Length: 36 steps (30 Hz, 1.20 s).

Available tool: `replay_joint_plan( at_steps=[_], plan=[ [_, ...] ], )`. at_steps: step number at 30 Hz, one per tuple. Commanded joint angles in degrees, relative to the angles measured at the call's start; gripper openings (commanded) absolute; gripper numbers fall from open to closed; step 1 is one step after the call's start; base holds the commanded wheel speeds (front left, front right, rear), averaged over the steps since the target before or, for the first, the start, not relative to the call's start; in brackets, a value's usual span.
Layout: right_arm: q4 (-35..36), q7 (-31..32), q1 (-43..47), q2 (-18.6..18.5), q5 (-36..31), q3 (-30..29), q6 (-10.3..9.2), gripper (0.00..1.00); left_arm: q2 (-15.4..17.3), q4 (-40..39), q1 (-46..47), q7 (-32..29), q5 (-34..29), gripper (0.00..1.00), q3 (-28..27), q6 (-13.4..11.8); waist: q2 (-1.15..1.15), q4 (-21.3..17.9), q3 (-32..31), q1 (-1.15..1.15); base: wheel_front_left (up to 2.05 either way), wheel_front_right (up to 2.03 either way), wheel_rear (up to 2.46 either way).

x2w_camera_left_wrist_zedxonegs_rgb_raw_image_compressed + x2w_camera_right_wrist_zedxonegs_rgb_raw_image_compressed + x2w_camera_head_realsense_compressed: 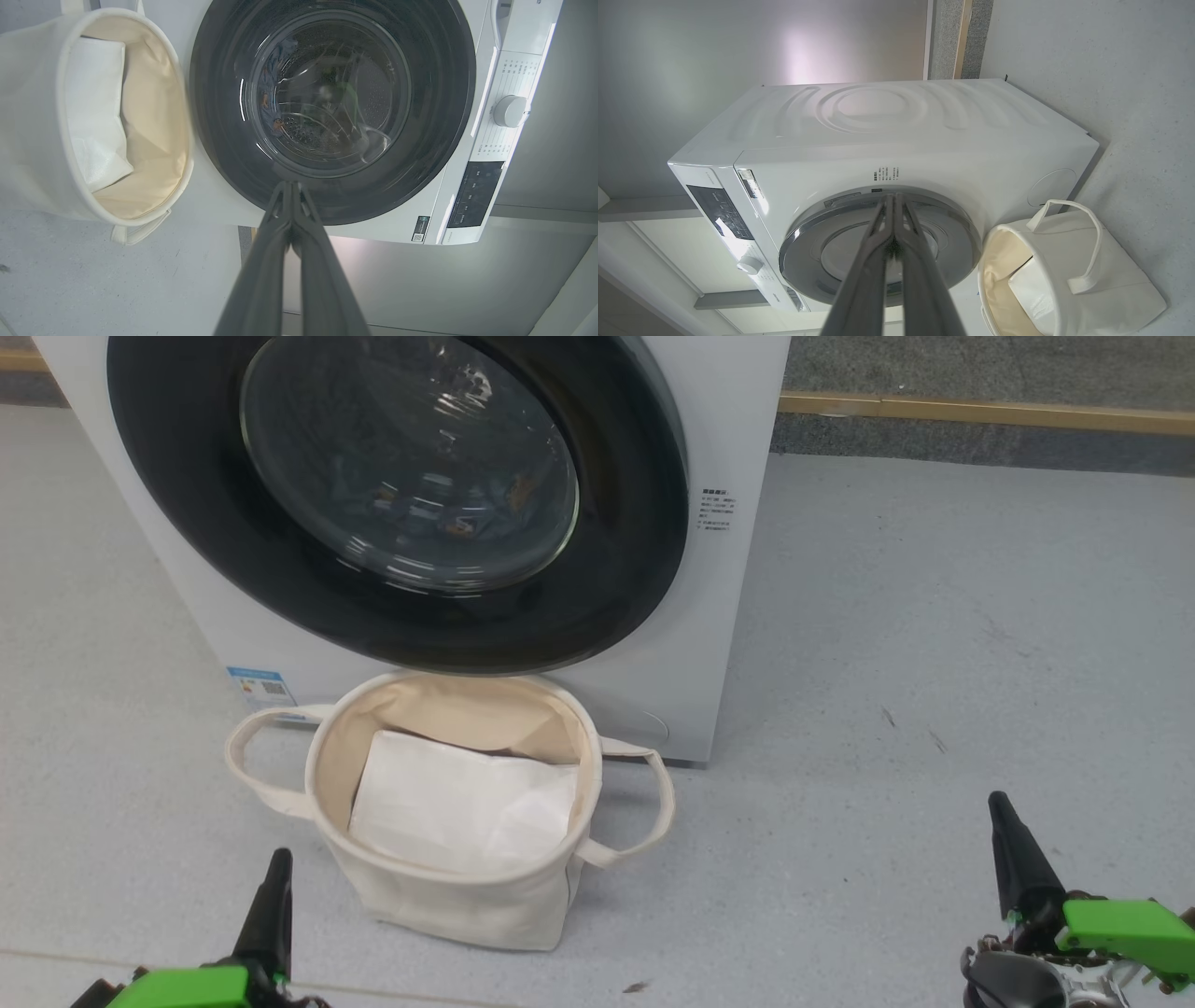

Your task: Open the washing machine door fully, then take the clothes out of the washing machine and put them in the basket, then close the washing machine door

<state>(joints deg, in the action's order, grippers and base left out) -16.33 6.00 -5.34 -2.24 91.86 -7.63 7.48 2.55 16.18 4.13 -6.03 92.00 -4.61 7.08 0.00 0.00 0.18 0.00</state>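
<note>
1. Head view: the white, box-shaped front-loading washing machine [738, 569] stood on the grey speckled floor [934, 663]. Its large round door [635, 551], with a glossy black rim and a bulging glass window, sat shut against the front. Behind the glass lay the clothes [439, 504], bluish fabric with orange-brown patches, inside the drum. The round cream canvas basket [467, 905] stood just in front of the machine, below the door, with a folded white sheet [457, 803] in it. The left gripper [278, 859] and the right gripper [999, 803] each had their dark fingers pressed together, empty, well apart from the door.
2. Left wrist view: the left gripper [290, 185] tapered to a closed point, holding nothing, aimed at the door [219, 116]. The clothes [279, 56] showed dimly through the window. The basket [28, 116] lay beside the door, and a round white dial [510, 111] sat on the control panel.
3. Right wrist view: the right gripper [893, 198] was pinched together and empty. The door [808, 252] sat flush on the washing machine [924, 140], with the basket [1111, 284] just beside it.
</note>
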Motion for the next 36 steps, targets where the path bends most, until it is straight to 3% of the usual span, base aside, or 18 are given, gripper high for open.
replay_joint_plan(
  at_steps=[1,36],
  plan=[
    [2.3,0.5,-0.8,-0.6,0.3,1.1,0.01,0.00,0.3,-2.2,2.0,-0.4,0.2,0.00,-1.9,0.4,0.00,0.0,0.0,0.00,0.00,0.00,0.00],
    [2.3,0.5,-0.8,-0.6,0.3,1.1,0.01,0.00,0.3,-2.2,2.0,-0.4,0.2,0.00,-1.9,0.4,0.00,0.0,0.0,0.00,0.00,0.00,0.00]
  ],
)
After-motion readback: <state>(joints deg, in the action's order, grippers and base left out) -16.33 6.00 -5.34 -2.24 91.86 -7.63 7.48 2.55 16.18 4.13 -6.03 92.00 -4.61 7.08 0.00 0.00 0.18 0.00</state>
